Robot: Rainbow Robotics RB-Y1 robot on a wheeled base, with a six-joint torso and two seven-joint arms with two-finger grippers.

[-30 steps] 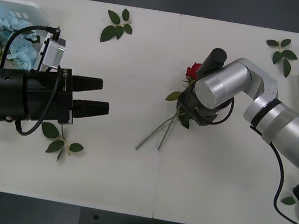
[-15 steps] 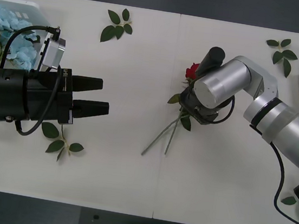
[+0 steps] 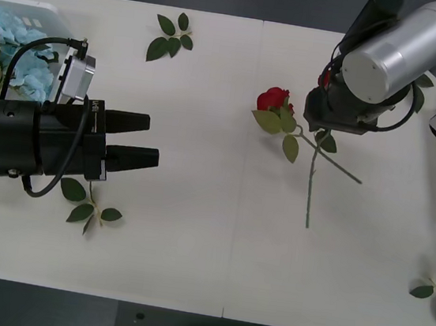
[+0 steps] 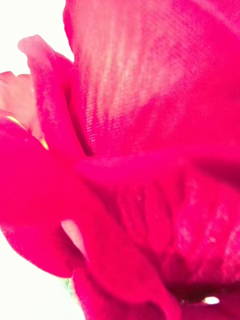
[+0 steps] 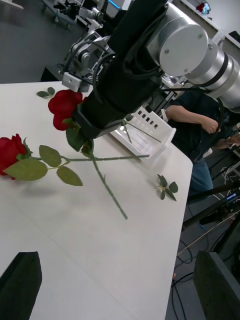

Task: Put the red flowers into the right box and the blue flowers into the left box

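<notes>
Bright even light, soft shadows, R wrist blurred w/ glare

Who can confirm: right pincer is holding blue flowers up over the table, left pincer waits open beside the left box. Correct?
Not quite. The right pincer holds red flowers, not blue ones. The left wrist view shows red rose heads and green stems hanging from it. The rest stands: the left pincer waits open beside the left box.
</notes>
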